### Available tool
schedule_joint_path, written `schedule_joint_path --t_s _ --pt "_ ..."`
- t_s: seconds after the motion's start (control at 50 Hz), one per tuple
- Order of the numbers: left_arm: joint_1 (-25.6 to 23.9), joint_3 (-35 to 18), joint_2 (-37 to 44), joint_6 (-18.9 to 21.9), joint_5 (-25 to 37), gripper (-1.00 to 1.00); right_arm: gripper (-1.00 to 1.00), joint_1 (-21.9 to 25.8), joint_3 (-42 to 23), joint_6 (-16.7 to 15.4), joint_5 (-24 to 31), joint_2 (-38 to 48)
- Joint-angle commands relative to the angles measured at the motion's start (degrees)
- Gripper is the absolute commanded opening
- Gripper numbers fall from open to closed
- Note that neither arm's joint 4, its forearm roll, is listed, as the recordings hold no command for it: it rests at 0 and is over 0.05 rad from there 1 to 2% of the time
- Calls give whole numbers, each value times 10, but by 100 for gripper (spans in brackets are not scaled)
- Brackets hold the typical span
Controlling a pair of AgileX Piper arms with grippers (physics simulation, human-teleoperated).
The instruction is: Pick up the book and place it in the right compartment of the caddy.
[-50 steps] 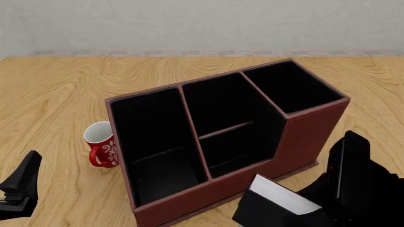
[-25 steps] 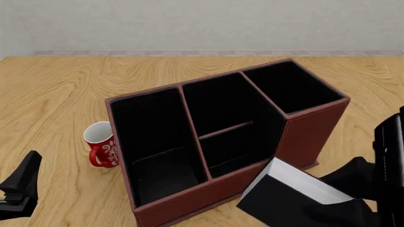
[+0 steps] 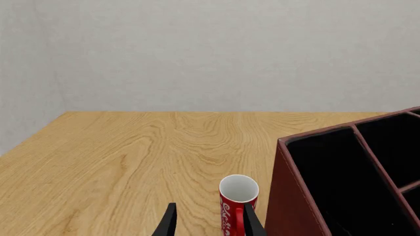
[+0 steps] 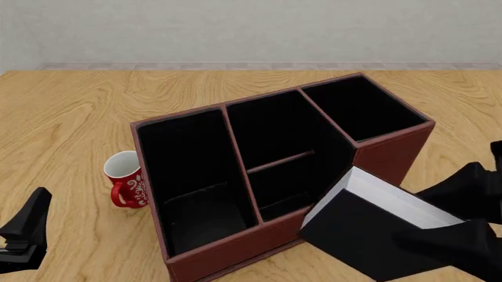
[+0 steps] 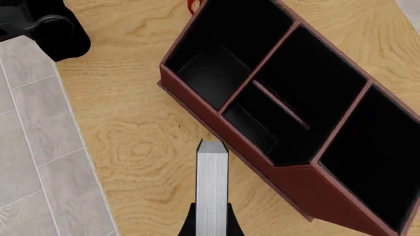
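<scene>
The book, black-covered with a white page edge, hangs tilted above the table just in front of the caddy's front right corner. My right gripper is shut on it; in the right wrist view its fingers flank the book's page edge. The reddish-brown caddy has three black compartments. The right compartment is the narrow tall one at the far right end, also seen from the right wrist, and holds nothing. My left gripper stays low at the front left, open.
A red mug with a white inside stands on the table left of the caddy, just ahead of the left gripper's fingers. The table's front edge and grey floor tiles show in the right wrist view.
The right gripper has lifted the book higher and to the right, and its cover now faces the camera more. The left arm, mug and caddy have not moved.
</scene>
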Motion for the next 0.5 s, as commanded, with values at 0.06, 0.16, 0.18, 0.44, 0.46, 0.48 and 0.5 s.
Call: schedule_joint_path --t_s 0.06,0.16,0.18,0.44,0.46,0.48,0.5 --pt "0 1 4 0 -5 100 -100 -25 -102 -34 47 16" --pt "0 1 5 0 -6 100 -100 -32 -118 -46 48 24" --pt "0 1 5 0 -5 100 -100 -34 -121 -49 48 27" --pt "0 -1 6 0 -4 100 -100 -45 -161 -79 48 62" --pt "0 -1 6 0 -4 100 -100 -45 -161 -79 48 62" --pt "0 0 6 0 -6 100 -100 -47 -164 -82 48 64" --pt "0 1 7 0 -7 100 -100 -41 -172 -81 48 67"
